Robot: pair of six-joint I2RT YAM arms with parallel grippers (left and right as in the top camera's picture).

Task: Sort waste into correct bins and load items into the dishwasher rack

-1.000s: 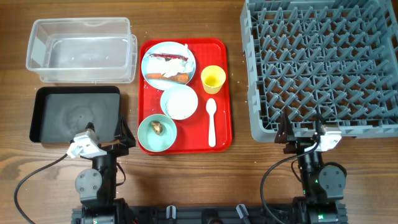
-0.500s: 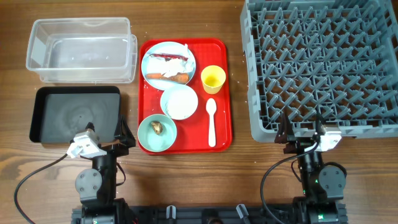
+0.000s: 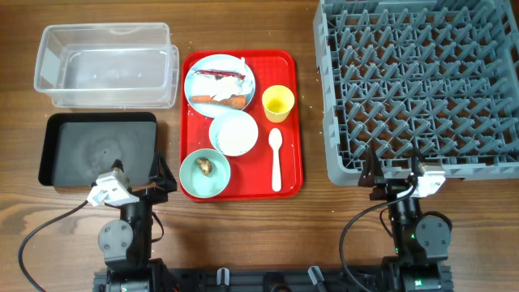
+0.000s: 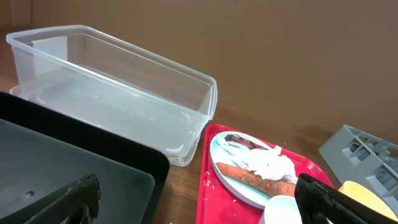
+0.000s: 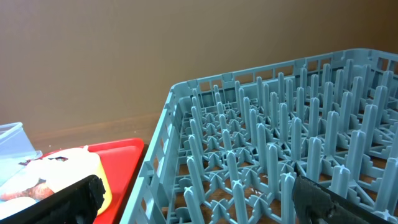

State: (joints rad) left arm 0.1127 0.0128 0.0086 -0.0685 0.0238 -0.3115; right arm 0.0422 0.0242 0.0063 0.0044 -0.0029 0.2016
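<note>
A pale blue plate (image 3: 220, 80) on the red serving tray (image 3: 288, 162) holds a red wrapper (image 3: 217, 74), white tissue (image 3: 222, 88) and a carrot piece (image 3: 233, 102); the plate also shows in the left wrist view (image 4: 249, 168). Below it sit a light blue bowl (image 3: 233, 133), a pale green bowl (image 3: 203, 173) with a brown lump (image 3: 206, 165), a yellow cup (image 3: 277, 103) and a white spoon (image 3: 276, 156). The clear tub (image 3: 105, 65) and black tray (image 3: 97, 150) lie left. The grey rack (image 3: 422, 85) is at right. My left gripper (image 3: 139, 183) and right gripper (image 3: 397, 177) are open and empty near the front edge.
Loose rice grains lie on the red tray near the plate (image 4: 208, 198). A brown wall stands behind the table. Cables run from both arm bases at the front edge.
</note>
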